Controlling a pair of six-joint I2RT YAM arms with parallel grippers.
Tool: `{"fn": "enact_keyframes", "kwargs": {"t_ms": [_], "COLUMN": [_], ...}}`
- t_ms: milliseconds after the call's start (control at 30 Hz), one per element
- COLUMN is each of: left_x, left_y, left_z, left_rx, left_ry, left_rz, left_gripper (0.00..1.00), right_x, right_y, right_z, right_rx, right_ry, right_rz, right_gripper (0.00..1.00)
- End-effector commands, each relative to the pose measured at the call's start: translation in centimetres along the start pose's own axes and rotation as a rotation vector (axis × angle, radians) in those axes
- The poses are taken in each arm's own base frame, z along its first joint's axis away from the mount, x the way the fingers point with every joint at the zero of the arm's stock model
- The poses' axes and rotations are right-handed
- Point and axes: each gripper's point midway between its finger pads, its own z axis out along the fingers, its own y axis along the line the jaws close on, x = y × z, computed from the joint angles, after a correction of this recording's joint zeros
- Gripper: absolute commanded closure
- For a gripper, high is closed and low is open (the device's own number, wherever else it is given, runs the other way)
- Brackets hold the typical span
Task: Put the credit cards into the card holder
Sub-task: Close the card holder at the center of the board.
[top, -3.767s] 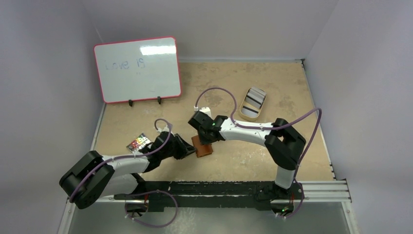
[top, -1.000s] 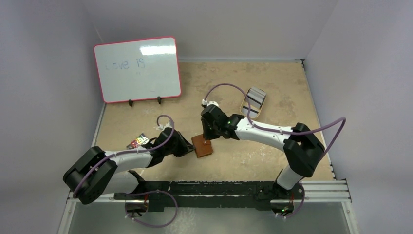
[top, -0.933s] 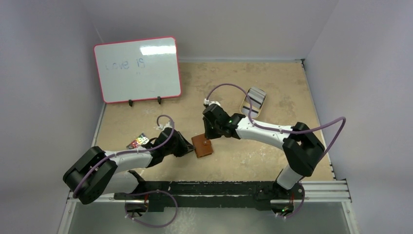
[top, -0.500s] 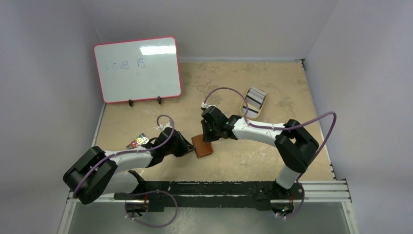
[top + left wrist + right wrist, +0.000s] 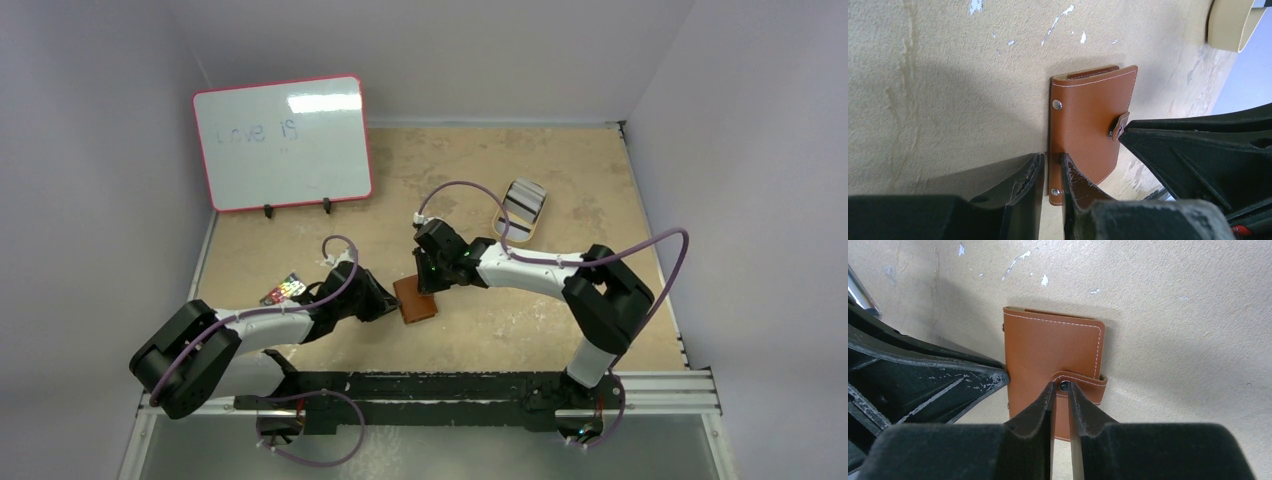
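The brown leather card holder [image 5: 416, 300] lies closed on the tan table, its snap strap fastened. My left gripper [image 5: 385, 299] is shut on its left edge; in the left wrist view the fingers [image 5: 1050, 170] pinch the riveted spine of the card holder [image 5: 1090, 120]. My right gripper [image 5: 428, 278] is shut, its tips [image 5: 1061, 390] resting on the snap strap of the card holder [image 5: 1048, 347], either side of the metal button. The credit cards [image 5: 524, 203], pale with dark stripes, lie in the tan oval tin behind the right arm.
The tan oval tin [image 5: 503, 230] stands at the back right, and its corner shows in the left wrist view [image 5: 1230, 27]. A red-framed whiteboard [image 5: 282, 140] stands at the back left. A small multicoloured object [image 5: 284, 292] lies left of the left wrist.
My right gripper has closed further at the card holder's snap strap. The left arm and the card holder have stayed put.
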Motion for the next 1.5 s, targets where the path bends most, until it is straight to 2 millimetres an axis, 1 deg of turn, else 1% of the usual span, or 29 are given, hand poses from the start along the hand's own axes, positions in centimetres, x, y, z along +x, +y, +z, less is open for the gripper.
{"fn": "enact_keyframes", "kwargs": {"t_ms": [0,100,400,600,700,933,1067,1167,1233,1367,1467], "left_x": [-1.1,-1.1,-1.1,-1.3,-1.5,-1.5,-1.7,-1.8,-1.8,-1.6,-1.8], "left_y": [-1.2,-1.2,-1.2,-1.2,-1.3,-1.1,-1.0,-0.9,-0.7,-0.3,-0.3], "left_z": [0.1,0.1,0.2,-0.1,-0.1,0.0,0.0,0.2,0.5,0.9,1.0], "left_rx": [0.025,0.025,0.023,0.021,0.016,0.006,0.003,-0.006,-0.013,-0.023,-0.028], "left_ry": [-0.037,-0.037,-0.035,-0.047,-0.055,-0.053,-0.059,-0.063,-0.058,-0.05,-0.059], "left_rz": [0.023,0.024,0.026,0.028,0.034,0.037,0.037,0.043,0.043,0.045,0.045], "left_gripper": [0.82,0.82,0.82,0.82,0.82,0.82,0.82,0.82,0.82,0.82,0.82], "right_x": [0.0,-0.1,0.6,1.3,1.9,3.6,5.3,6.2,6.3,5.6,6.2], "right_y": [-0.1,-0.2,-0.8,-1.4,-1.4,-1.7,-1.3,-1.2,-1.3,-1.1,-1.2], "right_z": [0.4,0.6,0.8,1.1,1.1,1.9,2.2,2.3,2.3,1.9,2.1], "right_rx": [-0.004,0.004,0.023,0.053,0.063,0.109,0.12,0.114,0.121,0.129,0.125], "right_ry": [0.002,-0.003,0.015,0.049,0.068,0.129,0.177,0.199,0.202,0.185,0.21], "right_rz": [-0.013,-0.027,-0.032,-0.044,-0.054,-0.077,-0.106,-0.109,-0.111,-0.115,-0.132], "right_gripper": [0.84,0.84,0.84,0.87,0.87,0.87,0.87,0.87,0.87,0.87,0.87]}}
